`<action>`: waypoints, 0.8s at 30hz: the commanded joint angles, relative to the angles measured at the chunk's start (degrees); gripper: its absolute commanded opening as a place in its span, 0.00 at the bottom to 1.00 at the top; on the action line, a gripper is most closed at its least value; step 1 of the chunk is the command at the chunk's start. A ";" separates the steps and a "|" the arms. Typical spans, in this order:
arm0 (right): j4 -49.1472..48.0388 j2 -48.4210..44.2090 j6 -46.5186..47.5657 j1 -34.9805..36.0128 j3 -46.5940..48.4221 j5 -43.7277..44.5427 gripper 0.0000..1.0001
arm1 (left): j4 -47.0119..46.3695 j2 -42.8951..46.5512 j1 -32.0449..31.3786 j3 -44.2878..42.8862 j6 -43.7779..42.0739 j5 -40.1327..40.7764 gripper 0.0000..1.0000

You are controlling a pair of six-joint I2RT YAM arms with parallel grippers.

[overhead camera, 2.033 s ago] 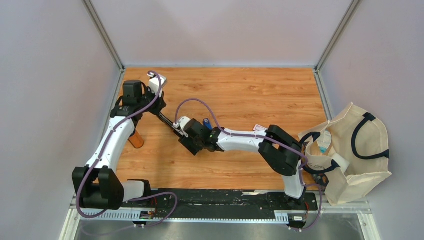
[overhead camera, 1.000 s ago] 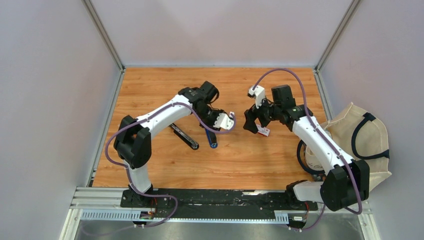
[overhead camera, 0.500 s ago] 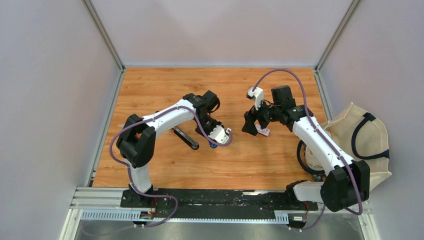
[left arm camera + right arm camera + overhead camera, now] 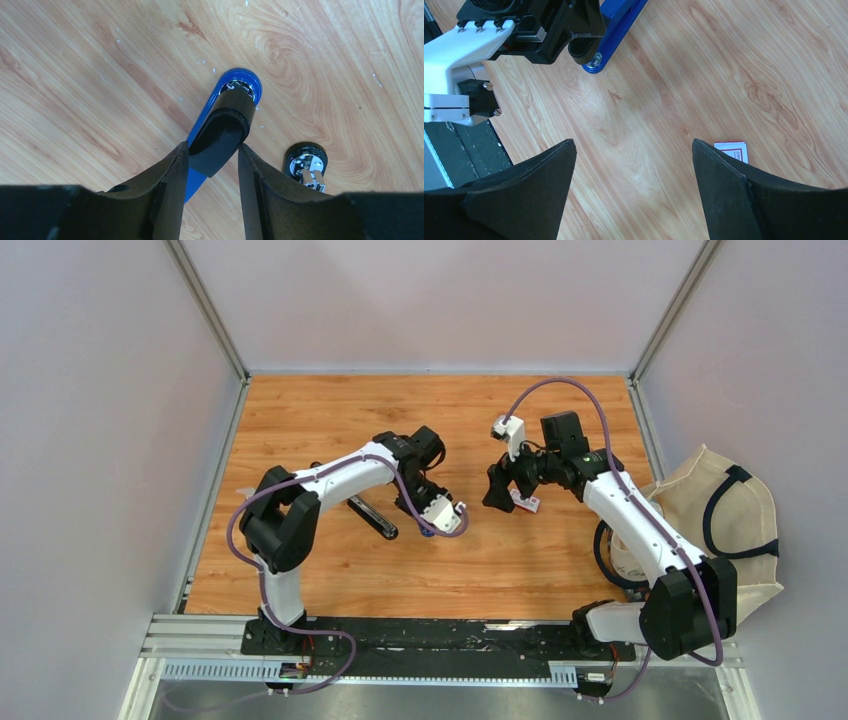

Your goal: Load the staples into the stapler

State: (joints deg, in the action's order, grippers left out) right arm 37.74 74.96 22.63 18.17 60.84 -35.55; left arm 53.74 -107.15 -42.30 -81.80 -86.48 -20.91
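A blue stapler (image 4: 205, 120) with a black top arm (image 4: 222, 132) lies mid-table, seen too in the right wrist view as the blue stapler (image 4: 616, 27). My left gripper (image 4: 212, 146) (image 4: 430, 520) is part open over that black arm, a finger to each side. The staples themselves do not show. Their tiny white box with a red label (image 4: 731, 150) (image 4: 526, 502) lies flat on the wood. My right gripper (image 4: 633, 145) (image 4: 503, 497) hovers open just left of the box, with only bare wood between its fingers.
A second stapler, black with a chrome end (image 4: 305, 165) (image 4: 372, 517), lies just left of the blue one. A cream tote bag with dark handles (image 4: 720, 540) slumps off the table's right edge. Grey walls close in the wooden table (image 4: 330, 410).
My left gripper has swung toward the near edge and turned over the blue stapler, covering most of it from above. The right gripper has moved to the right, beside the box.
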 commanded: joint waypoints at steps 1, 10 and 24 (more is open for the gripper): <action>0.32 -0.16 1.19 0.11 0.95 -1.45 0.89 | 2.86 -1.48 -1.02 -1.17 -1.94 -2.38 0.48; 0.32 0.36 1.27 0.11 0.86 -1.63 0.89 | 3.92 -3.59 -2.08 -2.22 -0.71 -2.73 0.41; 0.76 1.33 1.45 0.11 0.95 -2.07 0.88 | 2.43 -2.62 -2.08 -0.73 0.26 -3.00 0.82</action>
State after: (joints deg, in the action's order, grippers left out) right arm 38.79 76.12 23.00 18.17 60.84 -36.18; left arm 54.74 -109.23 -43.86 -82.78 -85.82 -21.41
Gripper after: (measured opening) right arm 0.887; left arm 0.783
